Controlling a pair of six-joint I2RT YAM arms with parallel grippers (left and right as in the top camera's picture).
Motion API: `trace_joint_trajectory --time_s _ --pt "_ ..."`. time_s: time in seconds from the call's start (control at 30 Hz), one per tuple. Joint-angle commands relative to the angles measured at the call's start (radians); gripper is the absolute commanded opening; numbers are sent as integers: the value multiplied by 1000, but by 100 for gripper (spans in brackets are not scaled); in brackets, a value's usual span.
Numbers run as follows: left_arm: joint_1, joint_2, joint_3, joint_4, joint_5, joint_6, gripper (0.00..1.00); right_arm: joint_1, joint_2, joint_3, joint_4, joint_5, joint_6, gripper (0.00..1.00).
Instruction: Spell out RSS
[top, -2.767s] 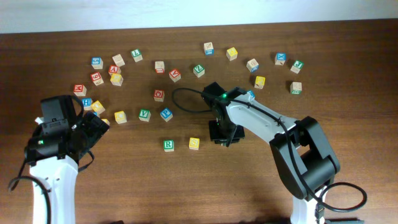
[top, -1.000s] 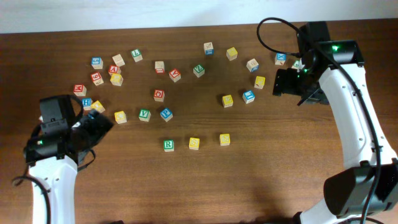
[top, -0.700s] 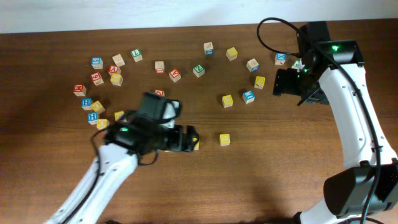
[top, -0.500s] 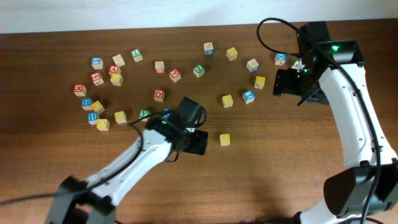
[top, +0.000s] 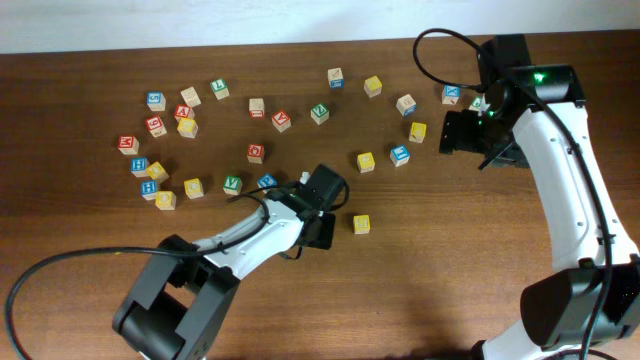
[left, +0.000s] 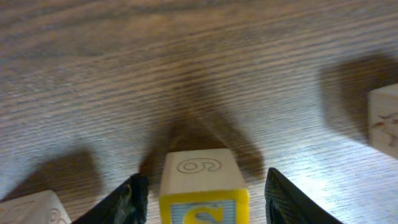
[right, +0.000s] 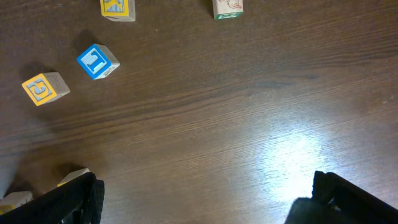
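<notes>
In the left wrist view a yellow S block stands on the wood between the fingers of my left gripper. The jaws straddle it with a gap on each side, so the gripper is open. In the overhead view the left gripper covers this block at mid-table. A second yellow block lies just right of it, and shows as a pale block in the left wrist view. The R block is hidden under the left arm. My right gripper hangs open and empty at the back right, its jaws wide apart.
Loose letter blocks are scattered across the back of the table, among them a yellow one and a blue one between the two arms. A pale block corner sits just left of my left fingers. A cluster of blocks lies at the far left.
My left arm has swung from the table's left side to the centre and come down over the S block, its jaws narrowing. The right arm has risen and moved from the centre to the back right, its jaws opening.
</notes>
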Motion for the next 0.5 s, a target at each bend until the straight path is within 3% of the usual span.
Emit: trace_joint_trajectory --time_s 0.0,0.3,0.47 --pt "-8 15 8 3 -11 -7 43 -2 5 5 0 12 -6 98" --pt "-8 15 43 -22 -34 -7 24 -2 5 5 0 12 -7 98" --pt "-8 15 45 -42 37 -37 23 -2 5 5 0 12 -7 98"
